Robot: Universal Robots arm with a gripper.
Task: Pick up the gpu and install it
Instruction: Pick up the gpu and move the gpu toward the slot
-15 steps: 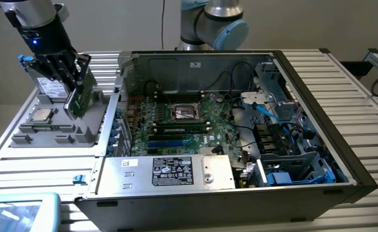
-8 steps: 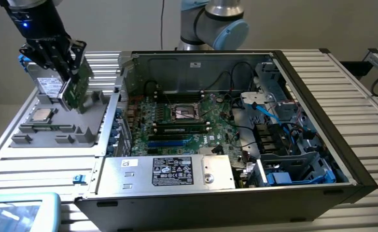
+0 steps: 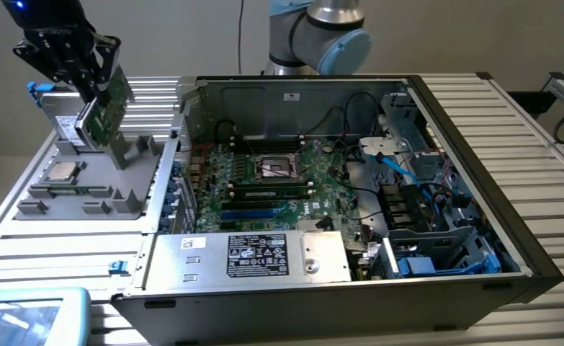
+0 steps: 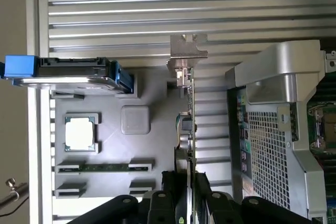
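One gpu (image 3: 109, 115), one processor (image 3: 63, 171), one case (image 3: 292, 90) (open).

My table (image 3: 536, 115) is made of silver metal profiles with long grooves running across it. Two things lie directly on it. A big computer case (image 3: 310, 317) lies with its open side up. Just beside it, toward the exterior view's left, sits a grey holder (image 3: 118, 180) with slots. A turquoise-framed panel (image 3: 32, 317) is at the near corner. I cannot tell whether it rests on the table.
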